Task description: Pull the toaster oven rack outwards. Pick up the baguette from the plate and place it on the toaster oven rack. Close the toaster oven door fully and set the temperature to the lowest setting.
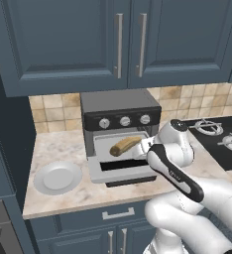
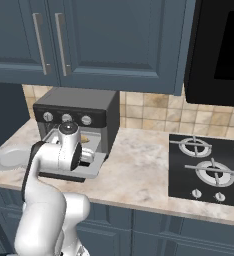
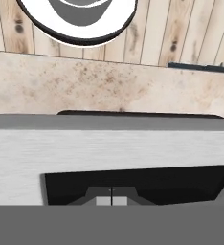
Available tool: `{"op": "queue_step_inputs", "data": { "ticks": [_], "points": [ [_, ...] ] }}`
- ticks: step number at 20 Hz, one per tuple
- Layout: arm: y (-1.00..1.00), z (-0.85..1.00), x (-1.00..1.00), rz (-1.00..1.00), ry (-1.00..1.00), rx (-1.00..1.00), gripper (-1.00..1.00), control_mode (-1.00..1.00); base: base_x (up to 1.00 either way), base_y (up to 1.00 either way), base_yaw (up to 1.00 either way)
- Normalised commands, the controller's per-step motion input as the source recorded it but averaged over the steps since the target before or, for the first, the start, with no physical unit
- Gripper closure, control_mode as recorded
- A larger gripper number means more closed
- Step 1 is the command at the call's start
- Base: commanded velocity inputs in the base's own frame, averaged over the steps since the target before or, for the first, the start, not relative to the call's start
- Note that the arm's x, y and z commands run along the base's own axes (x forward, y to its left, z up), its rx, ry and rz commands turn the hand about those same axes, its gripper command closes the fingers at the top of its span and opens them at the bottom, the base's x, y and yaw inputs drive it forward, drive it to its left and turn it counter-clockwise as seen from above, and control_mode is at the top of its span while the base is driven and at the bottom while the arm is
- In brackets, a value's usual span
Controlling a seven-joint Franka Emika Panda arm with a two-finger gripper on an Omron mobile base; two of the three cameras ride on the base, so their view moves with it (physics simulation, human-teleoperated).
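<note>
Kitchen surroundings: blue cabinetry, tiled wall, marbled tabletop.

Dark blue wall cabinets (image 1: 118,44) with vertical silver bar handles (image 1: 119,45) hang above a backsplash (image 1: 53,111) of square beige and tan tiles. The tabletop (image 1: 63,198) is beige marbled stone; dark blue base cabinets (image 1: 88,235) with silver handles sit beneath it. A black gas hob (image 2: 206,170) with silver burners is set into the tabletop at the right. A black appliance (image 2: 219,50) is mounted above the hob. Lighting is even and diffuse.
</note>
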Motion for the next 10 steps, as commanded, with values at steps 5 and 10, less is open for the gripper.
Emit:
{"op": "queue_step_inputs", "data": {
  "ticks": [5, 10],
  "points": [
    [0.0, -0.25, 0.11, 0.0, 0.0, 0.0, 1.0, -1.0, 0.0, 0.0, 0.0],
    [0.0, -0.27, 0.09, 0.0, 0.0, -0.01, 1.0, -1.0, 0.0, 0.0, 0.0]
  ]
}}
